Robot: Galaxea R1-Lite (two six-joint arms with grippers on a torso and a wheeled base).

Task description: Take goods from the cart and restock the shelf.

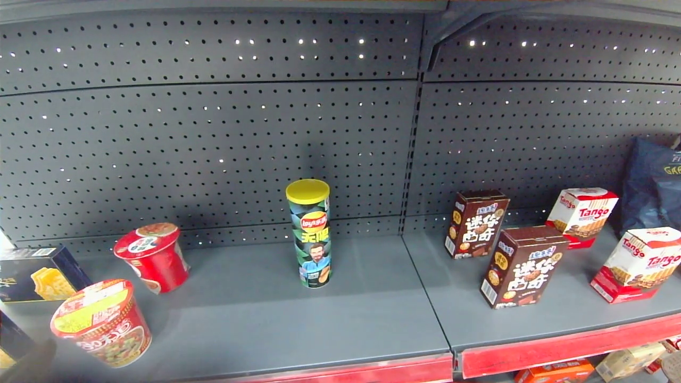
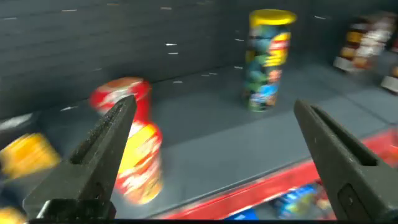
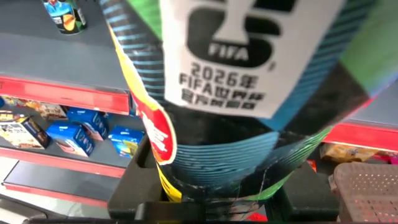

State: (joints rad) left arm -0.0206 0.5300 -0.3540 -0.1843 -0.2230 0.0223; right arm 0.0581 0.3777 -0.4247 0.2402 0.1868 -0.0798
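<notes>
On the grey shelf [image 1: 255,314], head view, read from 9 o'clock across to 3 o'clock.

- Far 9 o'clock: dark box [image 1: 40,274] with a yellow picture. Near it, a red cup [image 1: 154,255] toward the back panel and a red-and-yellow cup [image 1: 104,322] by the front lip, the two apart.
- Left pincer [image 2: 217,162]: jaws spread wide, nothing between them. It faces in over the front lip toward the cups and the standing can.
- Centre: standing chip can [image 1: 311,234], upright, yellow lid on, bare shelf all round, well apart from both groups.
- 2 to 3 o'clock of that can: brown boxes [image 1: 524,266], two, upright, one behind the other. Then red-and-white boxes [image 1: 636,263], two, and a dark blue bag [image 1: 652,183] against the back panel at the far end.
- Right pincer [image 3: 227,196]: closed on the lower part of a held chip can [image 3: 249,93], patterned green and blue like the standing one. It appears to be out in front of the shelf's red lip, the standing can well beyond it.

Judgement: the step in hand is carrying the second can to the shelf; it is not yet placed.

Next move calls for:
1. Bringing the can over the lip upright.
2. Setting its base flat on the bare patch at 3 o'clock of the standing can, short of the brown boxes.
3. Opening the jaws.

Risk: the can is tall and narrow, so it would likely topple if let go tilted or nudged against its neighbour.
</notes>
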